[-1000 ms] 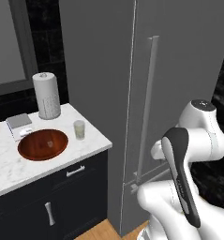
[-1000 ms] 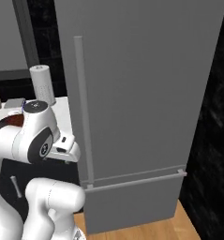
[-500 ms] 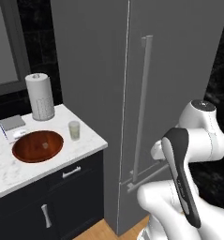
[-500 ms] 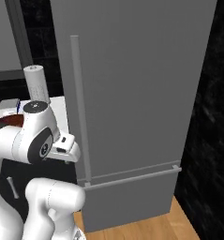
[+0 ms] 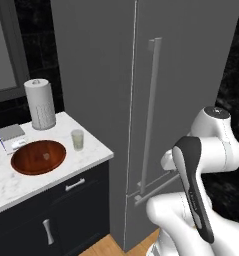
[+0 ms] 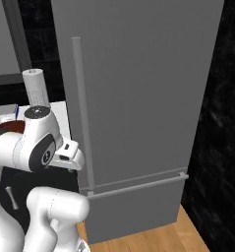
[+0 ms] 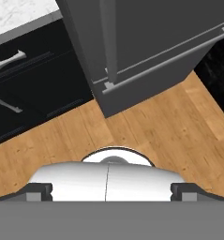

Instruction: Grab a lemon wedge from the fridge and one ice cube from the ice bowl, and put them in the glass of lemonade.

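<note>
Fridge (image 5: 191,75) matte grey, shut; long bar handle (image 5: 150,110).

A white marble counter (image 5: 86,150) is sitting over dark cabinets (image 5: 66,210), just left of the grey fridge (image 5: 191,65). On it, a wide reddish-brown bowl (image 5: 38,157) is resting near the front edge. A small glass of pale lemonade (image 5: 78,140) is standing upright just to the bowl's right, apart from it. Behind them a tall white paper-towel roll (image 5: 40,104) is standing near the wall, and a small flat grey box (image 5: 11,134) is lying behind the bowl. The fridge and cabinets are standing on a light wooden plank floor (image 7: 169,136).
</note>
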Controlling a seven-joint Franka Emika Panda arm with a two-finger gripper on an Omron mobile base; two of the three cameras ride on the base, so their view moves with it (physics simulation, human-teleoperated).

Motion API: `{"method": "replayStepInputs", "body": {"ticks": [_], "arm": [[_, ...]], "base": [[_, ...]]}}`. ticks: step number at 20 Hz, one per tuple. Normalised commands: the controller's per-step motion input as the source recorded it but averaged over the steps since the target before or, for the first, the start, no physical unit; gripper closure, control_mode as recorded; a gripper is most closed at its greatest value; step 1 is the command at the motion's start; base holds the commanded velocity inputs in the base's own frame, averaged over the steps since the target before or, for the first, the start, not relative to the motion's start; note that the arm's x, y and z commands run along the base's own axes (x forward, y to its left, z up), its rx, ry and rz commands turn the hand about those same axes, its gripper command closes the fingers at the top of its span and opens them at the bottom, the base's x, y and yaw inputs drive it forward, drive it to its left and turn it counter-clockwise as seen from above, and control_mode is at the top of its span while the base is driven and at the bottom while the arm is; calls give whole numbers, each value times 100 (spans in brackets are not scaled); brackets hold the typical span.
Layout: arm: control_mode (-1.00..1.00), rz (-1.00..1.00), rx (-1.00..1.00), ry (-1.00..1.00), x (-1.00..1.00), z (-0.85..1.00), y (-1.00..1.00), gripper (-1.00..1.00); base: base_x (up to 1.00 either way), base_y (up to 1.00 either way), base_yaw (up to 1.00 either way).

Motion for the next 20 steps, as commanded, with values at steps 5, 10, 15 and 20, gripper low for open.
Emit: {"method": "replayStepInputs", "body": {"ticks": [5, 10, 15, 20], "arm": [[100, 0, 0, 0, 0, 0, 0, -100], [100, 0, 0, 0, 0, 0, 0, -100], [100, 0, 0, 0, 0, 0, 0, -100], [100, 0, 0, 0, 0, 0, 0, -100]], "base": [[-16, 33, 0], [0, 20, 0], [0, 0, 0], [0, 0, 0]]}}
